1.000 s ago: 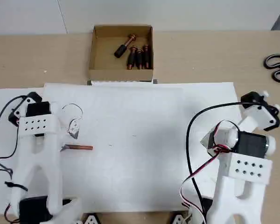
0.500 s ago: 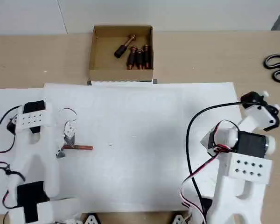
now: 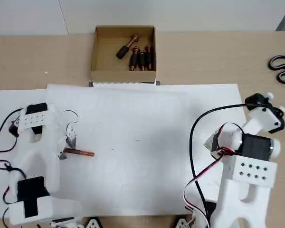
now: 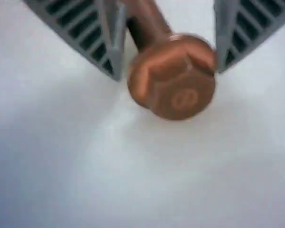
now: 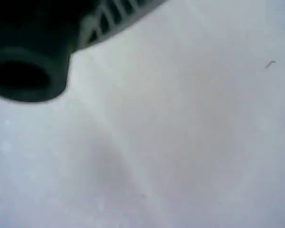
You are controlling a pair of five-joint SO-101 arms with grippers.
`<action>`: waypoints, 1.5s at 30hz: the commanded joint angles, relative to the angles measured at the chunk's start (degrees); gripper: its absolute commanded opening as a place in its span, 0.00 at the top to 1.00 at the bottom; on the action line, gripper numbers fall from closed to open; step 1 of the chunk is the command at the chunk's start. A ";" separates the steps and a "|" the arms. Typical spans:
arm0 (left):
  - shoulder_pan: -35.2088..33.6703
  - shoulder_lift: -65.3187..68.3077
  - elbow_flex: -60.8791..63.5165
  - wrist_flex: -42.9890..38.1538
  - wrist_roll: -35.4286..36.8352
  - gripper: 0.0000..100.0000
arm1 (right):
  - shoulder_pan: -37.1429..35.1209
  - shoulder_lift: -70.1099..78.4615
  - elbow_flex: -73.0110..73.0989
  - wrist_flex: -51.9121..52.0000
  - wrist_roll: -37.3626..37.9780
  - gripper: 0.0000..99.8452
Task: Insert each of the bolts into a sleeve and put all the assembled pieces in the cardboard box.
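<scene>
Left jaws lowered over bolt (image 4: 173, 85), parted, flanking its head

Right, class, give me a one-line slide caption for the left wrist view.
Left gripper open astride a copper bolt lying on the white sheet.

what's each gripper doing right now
left gripper: open, straddling the bolt
right gripper: shut on the black sleeve
</scene>
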 commanded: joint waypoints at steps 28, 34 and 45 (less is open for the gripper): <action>16.09 -0.70 -53.76 19.87 -4.48 0.99 | -20.97 -17.54 -13.10 0.13 9.49 1.00; 23.30 -1.49 -69.32 19.87 -10.90 0.99 | -27.38 -25.54 -13.10 0.48 19.87 1.00; 39.65 -20.04 -64.66 18.11 -15.74 0.99 | -32.57 -36.79 -5.10 -0.13 33.85 1.00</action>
